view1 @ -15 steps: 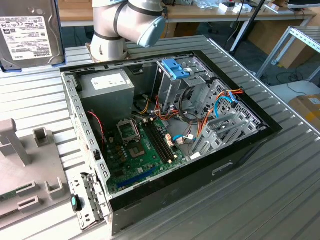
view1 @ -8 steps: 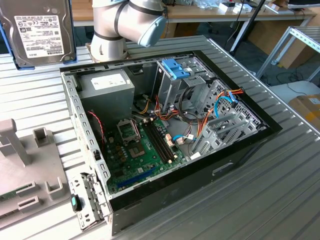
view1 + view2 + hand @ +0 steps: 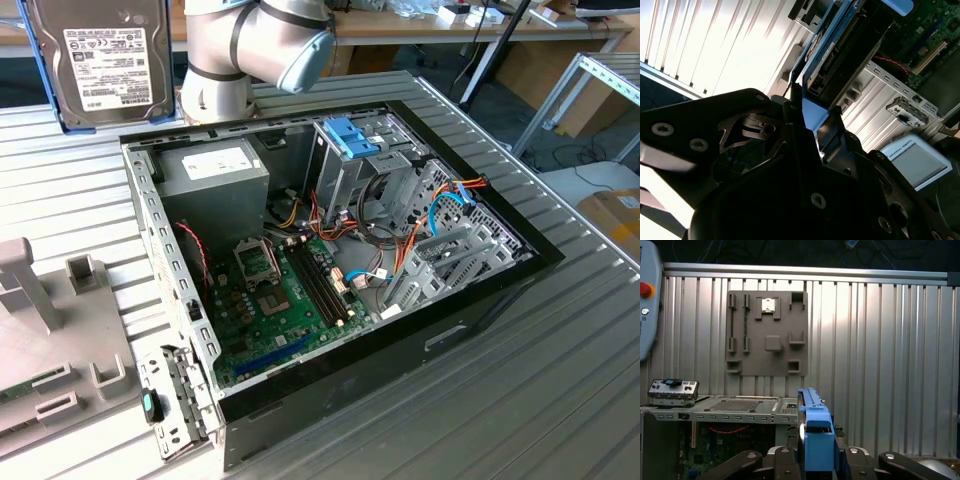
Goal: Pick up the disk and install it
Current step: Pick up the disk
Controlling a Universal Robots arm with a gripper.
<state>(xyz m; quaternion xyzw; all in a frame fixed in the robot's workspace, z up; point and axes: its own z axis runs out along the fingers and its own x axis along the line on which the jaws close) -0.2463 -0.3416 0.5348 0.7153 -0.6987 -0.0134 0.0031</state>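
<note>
The disk [image 3: 100, 60] is a grey metal hard drive with a white label and a light-blue carrier rail. It hangs upright above the grooved table, at the exterior view's upper left, behind the open computer case [image 3: 150, 220]. In the first wrist view my gripper [image 3: 817, 460] is shut on the disk's blue rail [image 3: 815, 432], with a black finger on each side. The second wrist view shows the disk [image 3: 840, 55] edge-on, sticking out from between the black fingers [image 3: 792, 102]. The drive cage [image 3: 352, 140] with its blue latch stands inside the case, apart from the disk.
Inside the case lie a grey power supply [image 3: 215, 175], a green motherboard [image 3: 285, 300] and loose cables [image 3: 400, 240]. A grey fixture plate [image 3: 50, 340] lies on the table at the exterior view's left. The arm [image 3: 250, 50] rises behind the case. A teach pendant [image 3: 647, 300] sits at the table's edge.
</note>
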